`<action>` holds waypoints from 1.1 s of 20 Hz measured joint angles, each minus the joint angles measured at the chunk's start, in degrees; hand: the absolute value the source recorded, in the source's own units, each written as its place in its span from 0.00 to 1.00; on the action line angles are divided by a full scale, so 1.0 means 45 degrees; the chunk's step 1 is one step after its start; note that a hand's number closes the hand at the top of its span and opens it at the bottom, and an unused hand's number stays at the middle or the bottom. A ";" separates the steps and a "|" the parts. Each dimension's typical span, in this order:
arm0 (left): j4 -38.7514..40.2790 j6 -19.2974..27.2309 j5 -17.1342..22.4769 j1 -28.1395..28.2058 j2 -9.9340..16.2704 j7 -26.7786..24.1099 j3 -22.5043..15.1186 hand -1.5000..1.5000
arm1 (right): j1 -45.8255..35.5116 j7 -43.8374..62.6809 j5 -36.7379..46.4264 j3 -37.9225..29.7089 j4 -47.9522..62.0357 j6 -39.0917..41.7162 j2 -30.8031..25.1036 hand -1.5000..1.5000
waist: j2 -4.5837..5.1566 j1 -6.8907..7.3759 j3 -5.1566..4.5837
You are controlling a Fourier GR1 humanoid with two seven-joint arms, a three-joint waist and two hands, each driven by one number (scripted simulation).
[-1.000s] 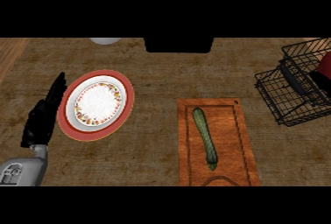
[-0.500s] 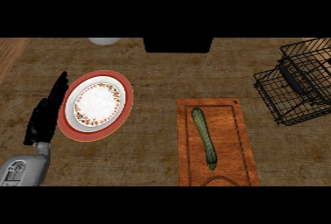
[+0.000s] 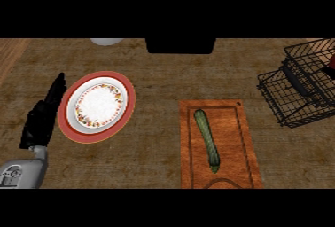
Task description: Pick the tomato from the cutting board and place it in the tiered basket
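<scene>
A small red patch, likely the tomato (image 3: 331,62), shows at the view's right edge, in the black wire tiered basket (image 3: 281,99). A thick dark shape, the basket's handle, lies slantwise just left of and below the red patch. Whether my right hand touches the tomato is hidden by the wires and the edge. The wooden cutting board (image 3: 235,133) holds only a long green cucumber (image 3: 208,141). My left hand (image 3: 43,116) rests open at the far left, fingers pointing up, beside the plate.
A white patterned plate (image 3: 98,106) on a red underplate lies left of centre. A black box (image 3: 181,45) and a pale round object (image 3: 107,41) stand at the counter's far edge. Bare counter lies between the plate and the board.
The red patch in the basket has shifted up and toward the right edge, and the dark shape beside it has stayed still. My left hand has stayed still.
</scene>
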 measured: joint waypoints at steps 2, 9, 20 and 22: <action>0.0094 0.0069 -0.0065 0.0044 -0.0112 -0.0068 -0.0030 0.50 | 0.0020 0.0257 -0.0421 -0.0298 0.0618 0.0425 0.0232 0.00 | 0.0004 -0.0026 -0.0001; 0.0256 -0.0015 -0.0230 -0.0224 -0.0238 0.0016 0.0072 0.50 | -0.0547 -0.0284 -0.0988 -0.1067 0.2580 0.0710 0.0459 0.00 | 0.0004 -0.0040 0.0006; -0.0260 -0.0114 -0.0382 0.0290 -0.0384 0.0133 0.0149 0.50 | -0.1298 -0.0637 -0.2924 -0.3367 0.3321 0.0549 -0.0185 0.00 | -0.0037 -0.0127 0.0000; -0.0176 -0.0200 -0.0314 0.0326 -0.0388 -0.0046 0.0237 0.50 | -0.1449 -0.0266 -0.3230 -0.3768 0.3565 0.0888 -0.0688 0.00 | -0.0035 -0.0129 -0.0004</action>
